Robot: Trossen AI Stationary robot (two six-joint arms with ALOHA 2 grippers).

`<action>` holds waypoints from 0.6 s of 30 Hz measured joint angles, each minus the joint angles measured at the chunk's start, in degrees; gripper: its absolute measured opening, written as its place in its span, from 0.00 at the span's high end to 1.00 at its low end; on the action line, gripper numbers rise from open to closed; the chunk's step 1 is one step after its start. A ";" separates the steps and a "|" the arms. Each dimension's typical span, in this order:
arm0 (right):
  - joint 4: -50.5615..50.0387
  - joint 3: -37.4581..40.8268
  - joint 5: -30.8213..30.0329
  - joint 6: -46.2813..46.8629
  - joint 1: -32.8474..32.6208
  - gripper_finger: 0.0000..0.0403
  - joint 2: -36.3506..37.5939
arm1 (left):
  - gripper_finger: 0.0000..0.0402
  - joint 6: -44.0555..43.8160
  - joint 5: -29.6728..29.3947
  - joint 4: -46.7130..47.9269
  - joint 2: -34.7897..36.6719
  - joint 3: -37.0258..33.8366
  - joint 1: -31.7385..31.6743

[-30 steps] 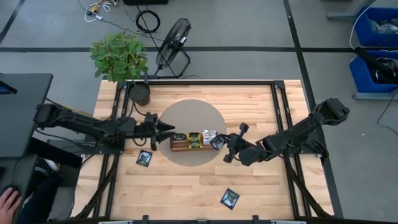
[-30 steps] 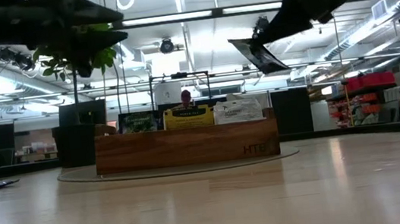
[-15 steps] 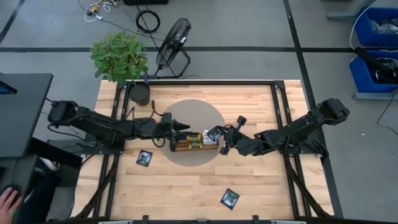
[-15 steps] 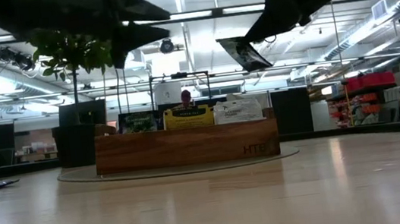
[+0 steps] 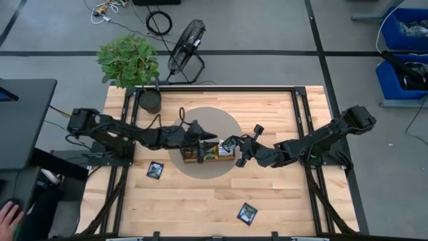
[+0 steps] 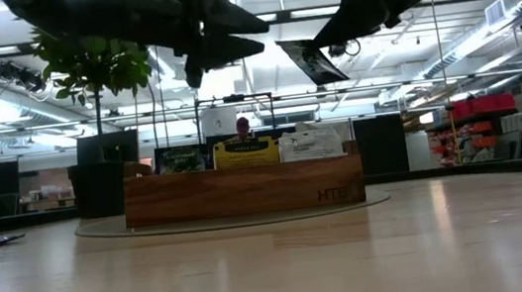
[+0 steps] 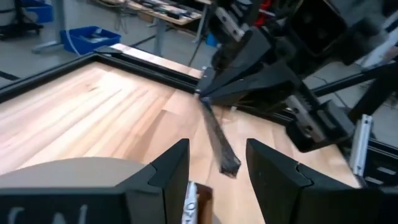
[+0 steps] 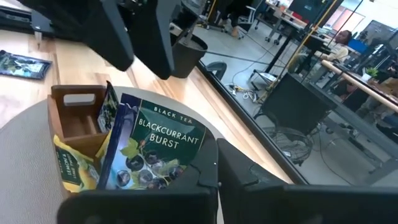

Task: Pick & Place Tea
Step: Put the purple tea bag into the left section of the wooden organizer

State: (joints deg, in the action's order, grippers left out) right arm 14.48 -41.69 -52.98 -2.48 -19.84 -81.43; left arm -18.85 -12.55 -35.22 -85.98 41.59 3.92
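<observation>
Black sachet clamped in my right tool, held in the air above the tray's right end. My left tool, fingers apart and empty, hovers over the tray's middle.

A flat square black tea sachet printed "Blackcurrant Burst" hangs tilted in the air above the long brown wooden compartment tray, pinched in the right claw. Yellow, white and dark green-labelled sachets stand upright in the tray's compartments. Two more black sachets lie flat on the surface, one near the tray, one well apart.
</observation>
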 joint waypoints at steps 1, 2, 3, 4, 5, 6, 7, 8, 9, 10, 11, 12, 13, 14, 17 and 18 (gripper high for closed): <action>0.00 0.00 -0.01 0.00 0.00 1.00 0.00 | 0.59 0.00 0.49 -0.02 -0.36 0.31 0.04; -0.02 0.00 -0.01 -0.11 0.04 1.00 0.00 | 0.59 0.00 0.81 -0.19 -0.82 0.74 0.04; 0.01 0.00 -0.01 -0.36 0.15 1.00 0.00 | 0.59 -0.23 0.85 -0.20 -1.20 0.96 0.06; 0.08 0.00 -0.03 -0.74 0.24 1.00 0.00 | 0.59 -0.61 0.86 -0.13 -1.61 1.15 0.09; 0.12 0.00 -0.01 -1.12 0.37 1.00 0.00 | 0.59 -1.10 1.11 -0.17 -2.08 1.41 0.06; 0.11 0.02 -0.01 -1.40 0.50 1.00 0.00 | 0.59 -1.36 1.39 0.01 -2.30 1.48 0.05; 0.13 0.00 -0.03 -1.49 0.65 1.00 0.00 | 0.59 -1.36 1.76 0.13 -2.33 1.51 0.04; 0.13 0.00 -0.01 -1.49 0.79 1.00 0.00 | 0.59 -1.47 2.22 0.07 -2.33 1.55 0.04; 0.13 0.00 0.01 -1.44 0.97 1.00 0.00 | 0.59 -1.50 2.25 0.14 -2.32 1.65 0.04; 0.18 0.00 0.01 -1.46 1.07 1.00 0.00 | 0.59 -1.55 2.27 0.54 -2.31 1.66 0.04; 0.45 0.01 -0.01 -1.53 1.07 1.00 0.00 | 0.59 -1.54 2.28 0.93 -2.31 1.65 0.04; 0.84 0.00 -0.03 -1.90 1.09 1.00 0.00 | 0.59 -1.53 2.29 1.00 -2.33 1.64 0.04; 1.42 0.00 -0.02 -2.52 1.08 1.00 0.00 | 0.59 -1.53 2.29 0.72 -2.33 1.64 0.04; 2.06 0.00 -0.01 -3.00 1.07 1.00 0.00 | 0.59 -1.53 2.29 0.36 -2.33 1.64 0.04; 3.03 0.00 0.04 -4.12 1.07 1.00 0.00 | 0.59 -1.49 2.27 0.48 -2.31 1.64 0.01; 3.51 0.00 0.11 -4.20 1.07 1.00 0.00 | 0.59 -1.49 2.29 0.43 -2.31 1.64 -0.13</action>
State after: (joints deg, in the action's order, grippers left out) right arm 17.99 -41.69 -52.87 -6.68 -18.76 -81.43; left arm -20.34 -10.26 -34.79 -88.29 43.22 3.80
